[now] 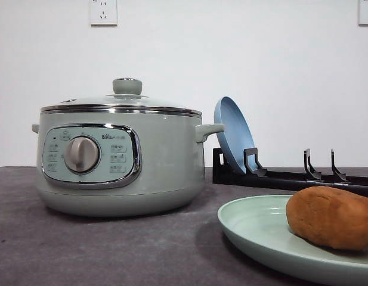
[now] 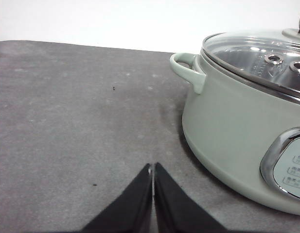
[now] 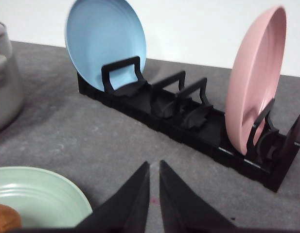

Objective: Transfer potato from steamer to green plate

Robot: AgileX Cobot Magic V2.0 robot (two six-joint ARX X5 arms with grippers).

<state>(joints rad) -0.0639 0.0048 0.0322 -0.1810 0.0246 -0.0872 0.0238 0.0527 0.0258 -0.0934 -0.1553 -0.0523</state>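
Observation:
The orange-brown potato (image 1: 333, 217) lies on the pale green plate (image 1: 255, 229) at the front right of the table; its edge (image 3: 5, 218) also shows on the green plate (image 3: 38, 194) in the right wrist view. The sage-green steamer (image 1: 118, 161) stands at the left with its glass lid on; the left wrist view shows its handle and lid (image 2: 247, 111). My left gripper (image 2: 153, 167) is shut, empty, over bare table beside the steamer. My right gripper (image 3: 154, 165) is nearly shut, holding nothing, between the green plate and the rack.
A black dish rack (image 3: 188, 116) stands behind the green plate, holding an upright blue plate (image 3: 105, 43) and an upright pink plate (image 3: 256, 82). The grey table mat (image 2: 67, 121) extends left of the steamer. White wall with sockets behind.

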